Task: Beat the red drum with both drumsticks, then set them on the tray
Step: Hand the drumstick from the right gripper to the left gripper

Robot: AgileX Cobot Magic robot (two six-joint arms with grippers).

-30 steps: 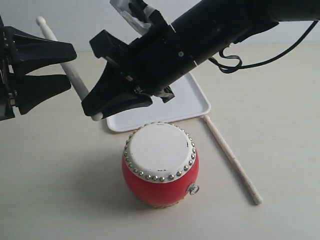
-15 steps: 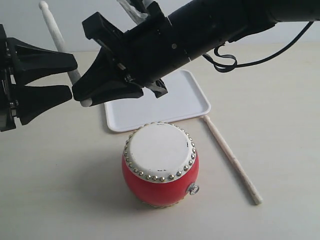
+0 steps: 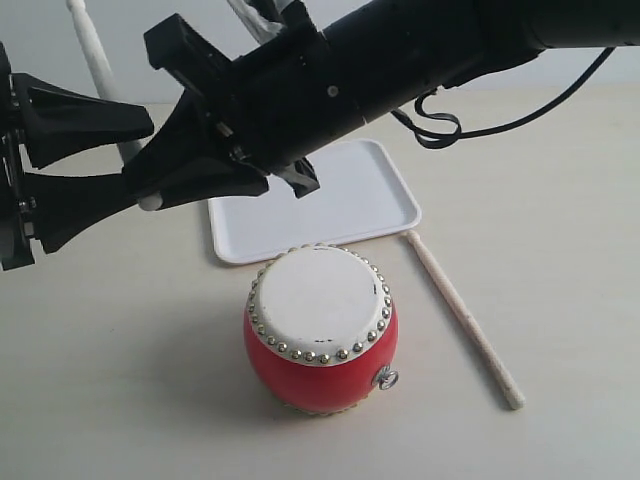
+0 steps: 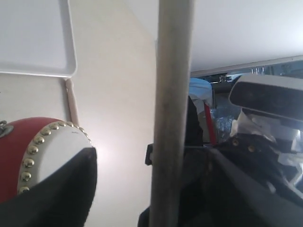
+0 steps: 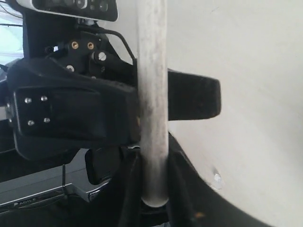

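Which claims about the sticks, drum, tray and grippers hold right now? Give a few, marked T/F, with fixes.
1. The right gripper grips one stick. True.
2. The left gripper is shut on that stick. False: its jaws stand open on either side of it.
3. The other stick lies on the tray. False: it lies on the table, to the right of the drum in the exterior view.
4. The drum stands upright, nearer the exterior camera than the tray. True.
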